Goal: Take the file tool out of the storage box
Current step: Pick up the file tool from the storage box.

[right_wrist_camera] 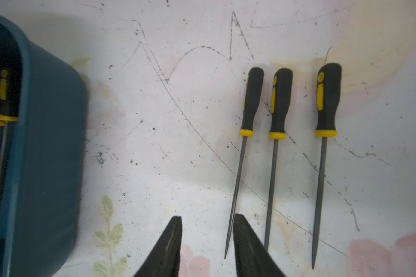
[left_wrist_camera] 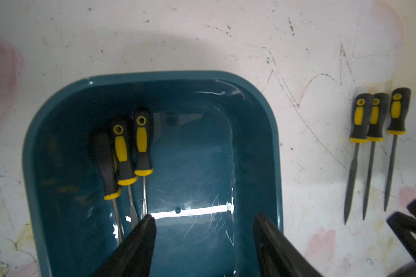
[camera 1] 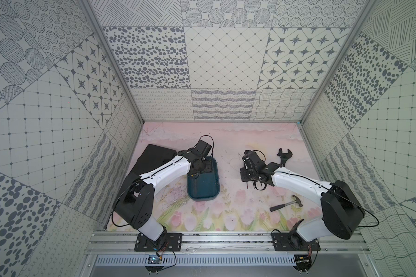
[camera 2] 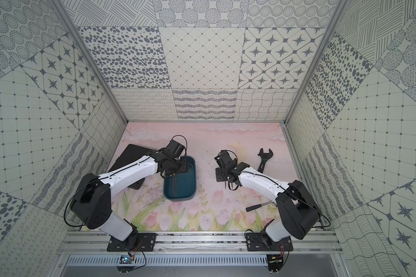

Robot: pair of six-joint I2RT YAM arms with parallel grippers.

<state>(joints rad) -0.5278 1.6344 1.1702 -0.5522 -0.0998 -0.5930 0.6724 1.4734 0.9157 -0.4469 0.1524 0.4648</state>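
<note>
1. Left end effector (left_wrist_camera: 202, 220): jaws apart, nothing between them, over the storage box (left_wrist_camera: 166, 73); one fingertip (left_wrist_camera: 144, 230) overlaps the file shafts, contact unclear.
2. Three file tools (left_wrist_camera: 123, 153) lie side by side inside the box, along one long wall.
3. Right end effector (right_wrist_camera: 207, 218): jaws partly apart, empty, above the tabletop (right_wrist_camera: 142, 144).
4. Three other files (right_wrist_camera: 280, 103) lie on the tabletop, apart from the box.
5. Hammer (camera 1: 285, 203), wrench (camera 1: 283, 158) and black case (camera 1: 154, 154) also on the tabletop.

The storage box (left_wrist_camera: 166, 76) is glossy smooth plastic. The files (right_wrist_camera: 279, 108) beside it have matt rubber-like handles and dull grey metal blades. The tabletop (right_wrist_camera: 154, 144) is scratched.
</note>
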